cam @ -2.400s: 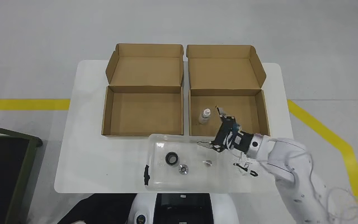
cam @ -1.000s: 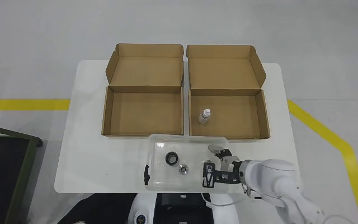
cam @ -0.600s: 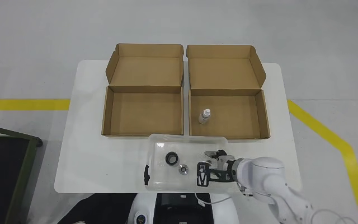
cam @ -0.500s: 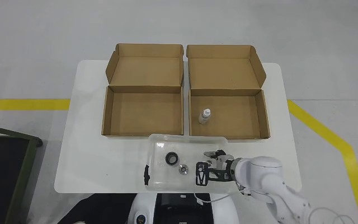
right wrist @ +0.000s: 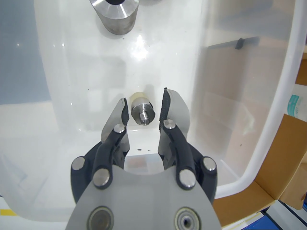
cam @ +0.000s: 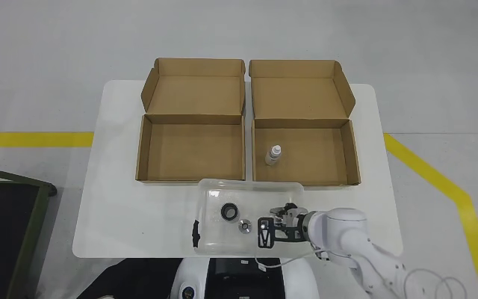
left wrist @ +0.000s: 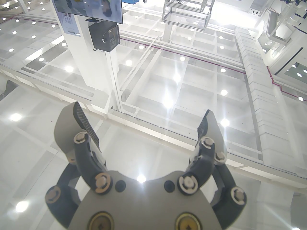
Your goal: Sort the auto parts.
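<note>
A clear plastic bin (cam: 250, 182) at the table's front holds a black ring (cam: 229, 212), a steel cylinder with a bore (cam: 245, 225) (right wrist: 114, 3) and a small threaded metal fitting (right wrist: 142, 111). My right gripper (cam: 270, 224) (right wrist: 144, 96) is down inside the bin. Its fingers (right wrist: 165, 106) stand on either side of the fitting with narrow gaps, open. A white bottle-shaped part (cam: 273, 154) lies in the right cardboard box (cam: 351, 153). The left cardboard box (cam: 142, 149) holds nothing. My left gripper (left wrist: 142, 110) points up at the ceiling, open and holding nothing.
Both boxes stand side by side behind the bin with their lids folded back. The bin's wall (right wrist: 268, 120) rises close beside my right gripper. Bare white table lies to the left of the bin and boxes.
My right arm came down from beside the right box into the bin and slid left along it. Its fingers now straddle the small fitting.
</note>
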You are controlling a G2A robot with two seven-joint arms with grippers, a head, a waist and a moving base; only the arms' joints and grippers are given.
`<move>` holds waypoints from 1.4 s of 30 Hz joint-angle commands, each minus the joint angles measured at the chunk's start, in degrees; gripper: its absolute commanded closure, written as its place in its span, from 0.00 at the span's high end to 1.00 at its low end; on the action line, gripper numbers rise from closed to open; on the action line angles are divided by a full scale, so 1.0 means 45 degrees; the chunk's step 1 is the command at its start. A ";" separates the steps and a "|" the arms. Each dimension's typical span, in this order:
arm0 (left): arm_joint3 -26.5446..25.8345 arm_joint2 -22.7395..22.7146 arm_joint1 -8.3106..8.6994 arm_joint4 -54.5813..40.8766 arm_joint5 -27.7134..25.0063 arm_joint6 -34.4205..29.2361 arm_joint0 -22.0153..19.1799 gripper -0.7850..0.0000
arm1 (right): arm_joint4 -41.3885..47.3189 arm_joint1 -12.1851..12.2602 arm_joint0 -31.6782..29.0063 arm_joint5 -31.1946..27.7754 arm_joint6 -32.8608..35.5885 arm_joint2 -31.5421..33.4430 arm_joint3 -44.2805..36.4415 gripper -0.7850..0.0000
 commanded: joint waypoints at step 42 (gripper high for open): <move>0.0000 0.0000 0.0000 0.0000 0.0000 0.0000 0.0000 1.00 | 0.1712 0.0455 -0.0195 0.2465 -0.9756 0.1046 -0.0706 0.00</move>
